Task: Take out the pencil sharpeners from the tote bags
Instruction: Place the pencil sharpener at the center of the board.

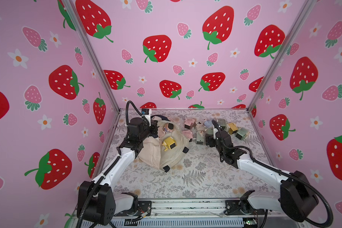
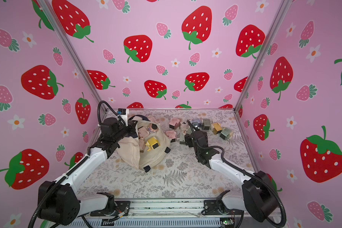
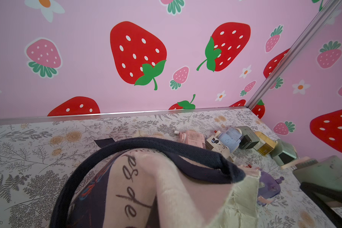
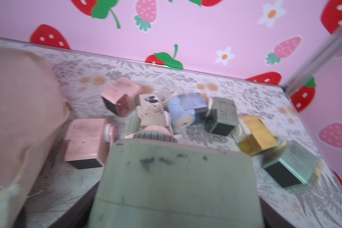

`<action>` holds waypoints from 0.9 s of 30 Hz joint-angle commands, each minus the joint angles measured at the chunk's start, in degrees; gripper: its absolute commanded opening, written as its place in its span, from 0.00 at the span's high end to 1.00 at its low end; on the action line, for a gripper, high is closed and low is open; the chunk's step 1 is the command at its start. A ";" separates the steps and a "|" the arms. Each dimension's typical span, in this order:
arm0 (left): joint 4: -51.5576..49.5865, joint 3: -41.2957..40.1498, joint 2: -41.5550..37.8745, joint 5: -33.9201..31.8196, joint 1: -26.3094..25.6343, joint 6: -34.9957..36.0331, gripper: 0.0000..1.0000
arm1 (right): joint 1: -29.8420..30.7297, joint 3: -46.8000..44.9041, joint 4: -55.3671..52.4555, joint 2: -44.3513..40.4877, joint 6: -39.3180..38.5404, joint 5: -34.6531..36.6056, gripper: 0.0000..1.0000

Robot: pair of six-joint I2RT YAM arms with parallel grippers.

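The cream tote bag (image 1: pixel 152 154) lies on its side at the table's left, mouth facing the front right. My left gripper (image 1: pixel 155 129) is shut on its upper rim, by the navy handle (image 3: pixel 166 146), holding the mouth up. Inside the bag lie a yellow pencil sharpener (image 1: pixel 169 143) and some pink ones (image 1: pixel 162 130). Several pencil sharpeners sit outside on the table to the right: pink (image 4: pixel 120 96), blue (image 4: pixel 186 110), grey (image 4: pixel 221 114), yellow (image 4: pixel 257 134), green (image 4: pixel 292 165). My right gripper (image 1: pixel 208 134) is at the near edge of this pile, shut on a grey-green sharpener (image 4: pixel 176 183) that fills the wrist view.
A purple sharpener (image 3: pixel 269 185) lies just outside the bag's mouth. Strawberry-patterned walls close in the table on three sides, with metal posts (image 1: pixel 265 83) at the back corners. The floral tabletop (image 1: pixel 195 177) stretches bare toward the front edge.
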 commanded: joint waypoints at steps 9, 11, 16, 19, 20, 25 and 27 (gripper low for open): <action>6.06 4.20 -0.26 2.73 -0.38 0.66 1.00 | -15.77 -4.75 0.74 1.58 13.07 3.13 0.39; 6.04 4.31 -0.18 2.91 -0.40 0.66 1.00 | -16.54 -3.86 0.70 4.45 13.18 2.47 0.39; 6.00 4.33 -0.16 2.74 -0.38 0.73 1.00 | -17.08 -0.33 0.42 12.28 12.62 -0.18 0.38; 5.99 4.32 -0.18 2.69 -0.43 0.74 1.00 | -17.18 1.80 -0.35 16.04 12.35 -0.78 0.37; 5.97 4.22 -0.18 2.65 -0.36 0.78 1.00 | -17.16 2.19 -0.28 16.86 12.31 -1.12 0.37; 6.02 4.29 -0.09 2.74 -0.39 0.79 1.00 | -17.26 5.11 -0.53 21.15 11.61 -4.23 0.36; 5.98 4.28 0.00 2.65 -0.37 0.80 1.00 | -17.21 6.21 -0.99 22.46 11.43 -5.17 0.35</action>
